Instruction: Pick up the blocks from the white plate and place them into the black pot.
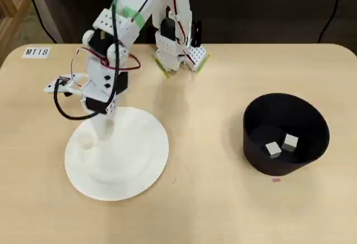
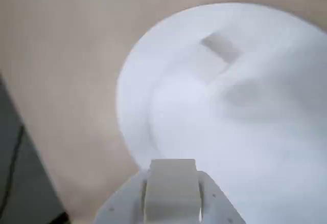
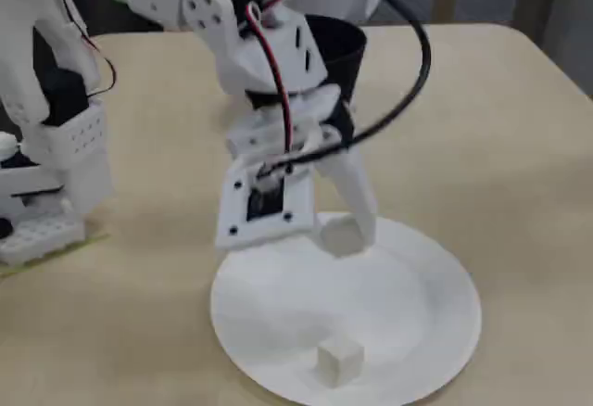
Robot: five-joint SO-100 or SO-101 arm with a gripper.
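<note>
The white plate [image 1: 139, 169] lies at the table's left in the overhead view. My gripper [image 3: 339, 239] hangs over its far side, shut on a pale block [image 2: 171, 183] that shows between the white fingers [image 2: 214, 201] at the bottom of the wrist view. The frames do not show whether this block touches the plate. Another block [image 3: 339, 360] rests alone on the plate [image 3: 417, 304] near its left edge, also visible as the block [image 1: 85, 140] and, blurred, the block [image 2: 219, 47]. The black pot [image 1: 285, 110] stands at the right with two blocks [image 1: 273, 149] [image 1: 290, 141] inside.
The arm's base [image 1: 179, 54] is fixed at the table's far edge, with black and red cables [image 1: 72, 110] looping off the wrist. A small label [image 1: 37, 52] is stuck at the far left corner. Bare tabletop [image 1: 206, 144] separates plate and pot.
</note>
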